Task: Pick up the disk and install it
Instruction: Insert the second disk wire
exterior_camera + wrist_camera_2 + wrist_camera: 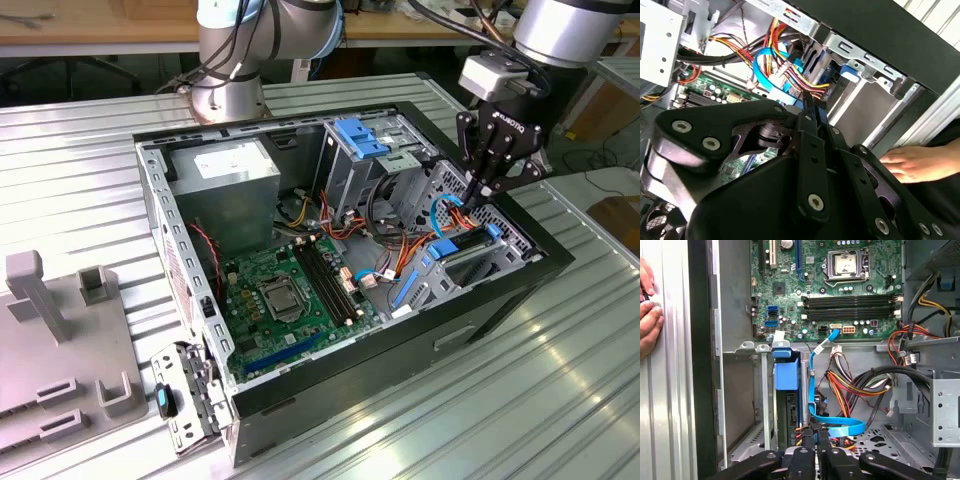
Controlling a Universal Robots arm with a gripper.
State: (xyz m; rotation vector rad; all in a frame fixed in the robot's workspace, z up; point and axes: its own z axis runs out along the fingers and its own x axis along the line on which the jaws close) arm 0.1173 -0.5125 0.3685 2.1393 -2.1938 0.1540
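Crowding the gripper [487,190] above the disk [462,245]: cables [860,385], drive cage [490,262].

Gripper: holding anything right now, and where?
Nothing visibly held. The gripper has its jaws closed together, tips down among the cables beside the disk, which sits in its bay.

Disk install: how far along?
The disk already sits upright in the drive bay of the case, blue rail showing. The tool is shut just above the bay's cables and holds nothing. Whether the disk is fully seated cannot be told.
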